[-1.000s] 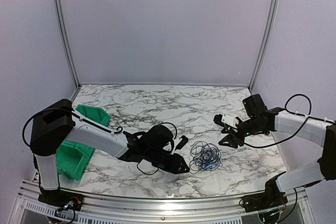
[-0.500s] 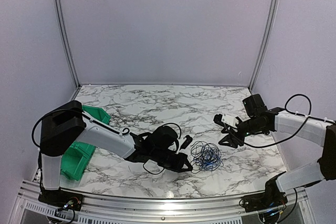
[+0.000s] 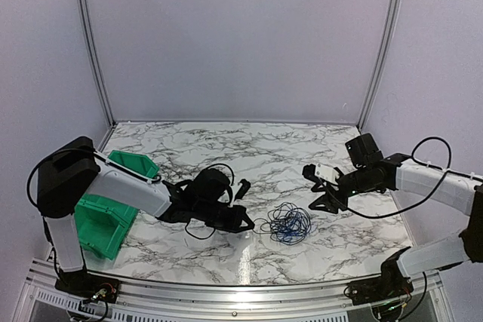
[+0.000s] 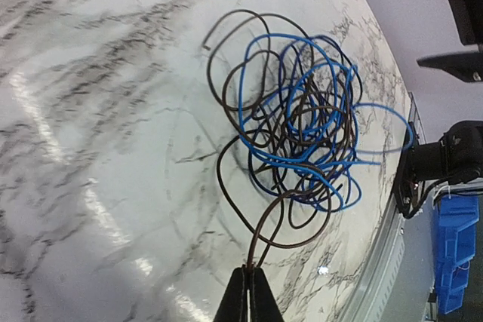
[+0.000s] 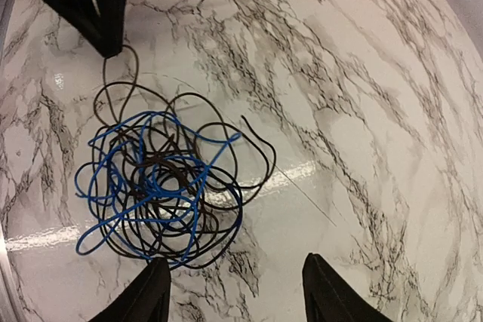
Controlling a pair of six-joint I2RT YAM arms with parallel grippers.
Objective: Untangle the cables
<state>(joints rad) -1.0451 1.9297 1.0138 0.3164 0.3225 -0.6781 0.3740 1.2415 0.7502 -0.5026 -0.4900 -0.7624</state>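
Barely begun: the cables [image 3: 285, 224], thin black and blue wires, lie in one knotted bundle of overlapping loops on the marble table [image 3: 226, 148], near its front edge and between the two arms. The left gripper [image 3: 247, 224] is clenched on a single dark strand trailing from the bundle's edge, low over the table. The right gripper [image 3: 313, 188] hovers just beyond the bundle, jaws apart and holding nothing. No wire looks separated yet, so nearly all the untangling is left.
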